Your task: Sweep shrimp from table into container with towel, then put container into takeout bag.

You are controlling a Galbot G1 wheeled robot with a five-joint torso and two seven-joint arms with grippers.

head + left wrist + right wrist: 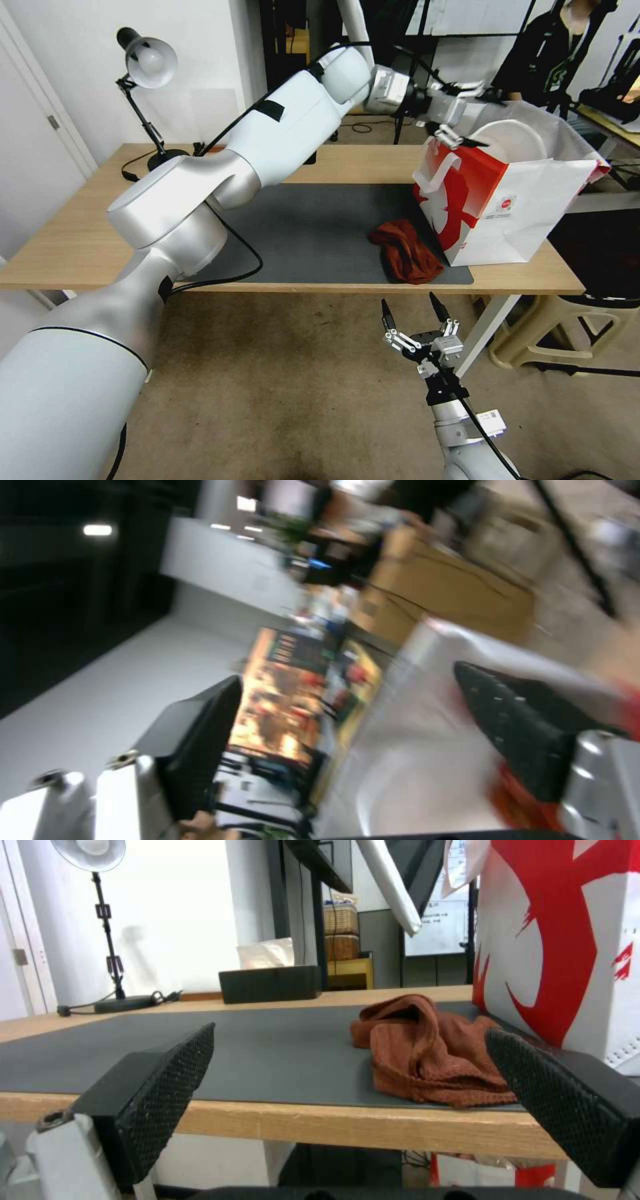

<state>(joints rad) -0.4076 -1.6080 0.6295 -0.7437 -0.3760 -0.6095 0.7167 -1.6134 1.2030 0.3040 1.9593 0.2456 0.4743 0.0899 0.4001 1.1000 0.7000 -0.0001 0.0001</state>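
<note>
I am holding the left gripper (467, 113) above the takeout bag (507, 200), fingers spread, gripping nothing. The container (517, 140) is sitting in the bag's open top; its contents are probably shrimp, though blur hides them. The right gripper (412, 313) is idling open in front of the table (80, 227) edge, facing the crumpled towel (407, 250).

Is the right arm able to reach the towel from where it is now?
Probably yes. The right gripper hangs open in front of the table edge, facing the towel, which lies near that edge beside the takeout bag; nothing stands between them.
</note>
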